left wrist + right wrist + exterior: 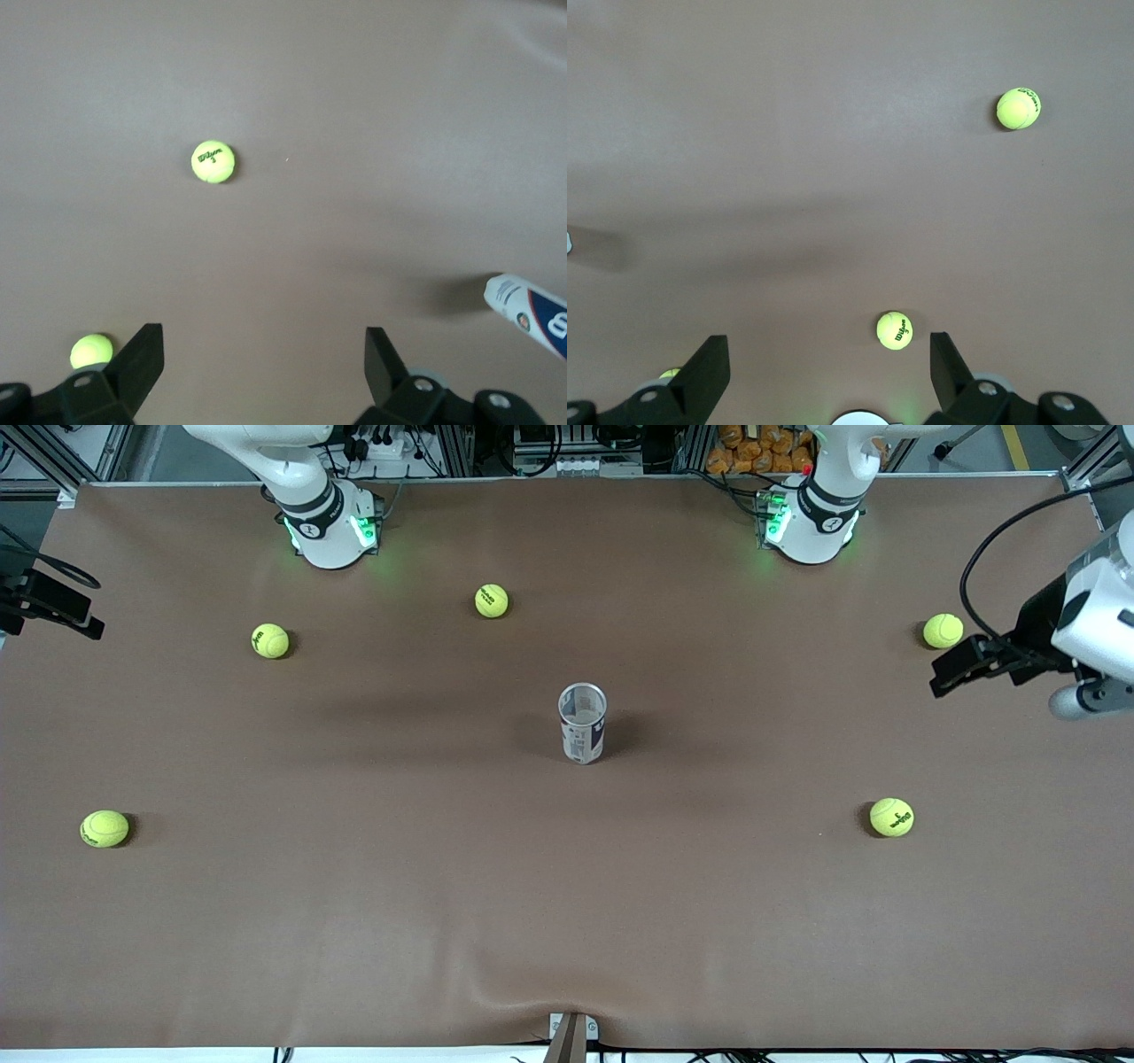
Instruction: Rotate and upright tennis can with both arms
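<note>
The tennis can (583, 724) stands upright in the middle of the table, silver rim up, white and dark-blue label showing. Nothing touches it. My left gripper (950, 673) hangs open and empty over the left arm's end of the table, well away from the can. In the left wrist view its fingers (142, 361) stand wide apart, and part of the can (530, 313) shows at the edge. My right gripper (75, 613) hangs over the right arm's end of the table. The right wrist view shows its fingers (710, 367) wide apart and empty.
Several yellow-green tennis balls lie scattered on the brown table cover (567, 921): one beside the left gripper (943, 631), one nearer the camera (891, 817), one between the arm bases (492, 600), two toward the right arm's end (269, 640) (104, 828).
</note>
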`<state>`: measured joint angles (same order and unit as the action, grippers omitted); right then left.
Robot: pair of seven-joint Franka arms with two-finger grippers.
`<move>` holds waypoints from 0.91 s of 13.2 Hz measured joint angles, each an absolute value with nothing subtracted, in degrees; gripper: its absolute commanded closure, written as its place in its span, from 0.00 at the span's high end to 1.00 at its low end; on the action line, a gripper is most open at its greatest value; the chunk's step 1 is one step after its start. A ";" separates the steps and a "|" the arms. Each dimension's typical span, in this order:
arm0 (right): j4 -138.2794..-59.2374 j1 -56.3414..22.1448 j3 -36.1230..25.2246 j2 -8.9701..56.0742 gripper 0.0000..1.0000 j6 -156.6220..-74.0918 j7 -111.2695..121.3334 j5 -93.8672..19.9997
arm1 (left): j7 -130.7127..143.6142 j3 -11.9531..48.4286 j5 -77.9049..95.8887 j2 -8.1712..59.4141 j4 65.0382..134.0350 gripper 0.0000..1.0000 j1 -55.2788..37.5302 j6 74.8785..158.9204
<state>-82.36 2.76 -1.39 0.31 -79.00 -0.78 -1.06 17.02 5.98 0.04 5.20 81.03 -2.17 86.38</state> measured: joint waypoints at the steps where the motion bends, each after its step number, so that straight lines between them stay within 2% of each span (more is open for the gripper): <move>1: -82.36 2.76 -1.39 0.31 1.00 -79.00 -0.78 -1.06 | 16.81 5.82 0.04 3.66 82.68 1.00 -2.21 86.40; 7: -82.37 2.76 -1.39 0.31 1.00 -78.99 -0.78 -1.06 | 12.74 4.12 0.04 1.21 88.87 1.00 -2.22 89.48; 12: -82.37 2.76 -1.39 0.31 1.00 -78.99 -0.78 -1.06 | 10.02 3.42 -0.42 0.87 91.08 1.00 -2.23 92.78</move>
<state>-82.37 2.76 -1.39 0.31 -78.99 -0.78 -1.06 10.02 3.42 -0.42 0.87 91.08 -2.23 92.78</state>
